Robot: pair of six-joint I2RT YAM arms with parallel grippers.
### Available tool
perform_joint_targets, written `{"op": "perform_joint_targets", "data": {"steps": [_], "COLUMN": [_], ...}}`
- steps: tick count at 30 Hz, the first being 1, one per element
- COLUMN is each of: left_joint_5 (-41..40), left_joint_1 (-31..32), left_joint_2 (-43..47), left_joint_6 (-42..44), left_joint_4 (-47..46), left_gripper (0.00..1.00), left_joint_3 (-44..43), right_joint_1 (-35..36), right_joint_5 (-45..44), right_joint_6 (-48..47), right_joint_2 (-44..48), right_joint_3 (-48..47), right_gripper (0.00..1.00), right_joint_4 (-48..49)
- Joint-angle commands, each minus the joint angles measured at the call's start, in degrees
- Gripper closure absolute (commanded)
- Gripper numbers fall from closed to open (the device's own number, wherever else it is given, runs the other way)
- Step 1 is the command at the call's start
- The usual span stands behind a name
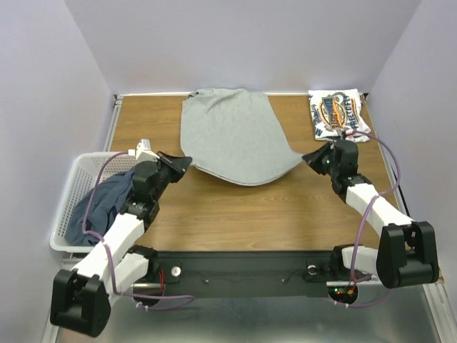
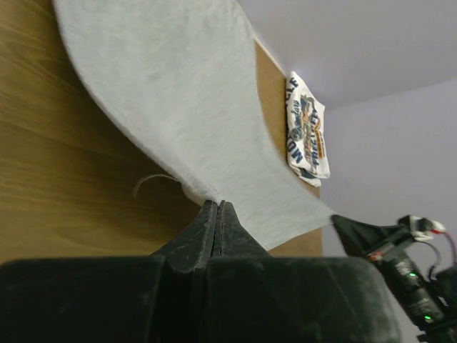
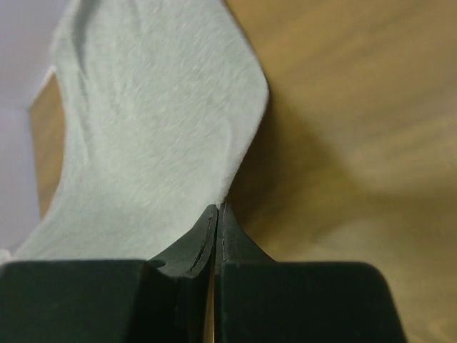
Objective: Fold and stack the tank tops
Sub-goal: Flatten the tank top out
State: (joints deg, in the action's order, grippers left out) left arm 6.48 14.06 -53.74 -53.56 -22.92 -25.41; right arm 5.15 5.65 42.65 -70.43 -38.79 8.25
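The light grey tank top (image 1: 228,136) is spread over the back middle of the wooden table (image 1: 235,214), its near edge lifted and stretched between both grippers. My left gripper (image 1: 188,163) is shut on its near left corner (image 2: 203,196). My right gripper (image 1: 307,156) is shut on its near right corner (image 3: 221,196). The white tank top with the blue-and-orange logo (image 1: 338,114) lies folded at the back right; it also shows in the left wrist view (image 2: 307,132). The dark slate blue tank top (image 1: 100,204) lies bunched in the basket.
A white plastic lattice basket (image 1: 69,207) stands at the table's left edge beside my left arm. Pale walls close in the back and both sides. The right gripper shows in the left wrist view (image 2: 357,229).
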Motion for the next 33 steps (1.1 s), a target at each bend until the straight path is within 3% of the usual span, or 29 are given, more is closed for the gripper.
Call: {"op": "perform_joint_targets", "data": {"steps": [1,9,15,19,21,27,33], "left_joint_5": [-7.5,-5.5,-3.4,-2.1,-1.7,-0.6,0.6], "left_joint_1": [4.1,11.4,12.8,15.6,16.9,19.8,23.5], "left_joint_2": [7.4,17.6,21.8,21.8,21.7,20.2,18.1], "left_joint_6": [-1.8,-7.9,-5.3,-6.2,-6.6,-6.6,-7.2], "left_joint_4": [12.5,30.3,39.1,40.1,40.0,39.0,36.6], "left_gripper": [1.00,1.00,1.00,1.00,1.00,1.00,1.00], "left_joint_3": [0.4,9.1,9.1,9.4,9.8,10.9,11.7], "right_joint_1": [-0.4,-0.5,-0.8,-2.5,-4.4,-19.3,-27.3], "right_joint_5": [2.1,4.6,0.7,-2.2,-2.0,5.4,8.1], "right_joint_6": [3.7,5.6,5.0,4.1,3.2,-2.0,-5.0], "right_joint_2": [3.6,10.6,17.9,19.0,18.8,15.9,10.4], "right_joint_3": [6.1,15.3,13.3,11.7,11.3,9.2,7.6], "right_gripper": [1.00,1.00,1.00,0.99,0.99,0.99,1.00], "right_joint_4": [-4.9,-16.6,-29.6,-34.0,-35.1,-36.7,-36.6]}}
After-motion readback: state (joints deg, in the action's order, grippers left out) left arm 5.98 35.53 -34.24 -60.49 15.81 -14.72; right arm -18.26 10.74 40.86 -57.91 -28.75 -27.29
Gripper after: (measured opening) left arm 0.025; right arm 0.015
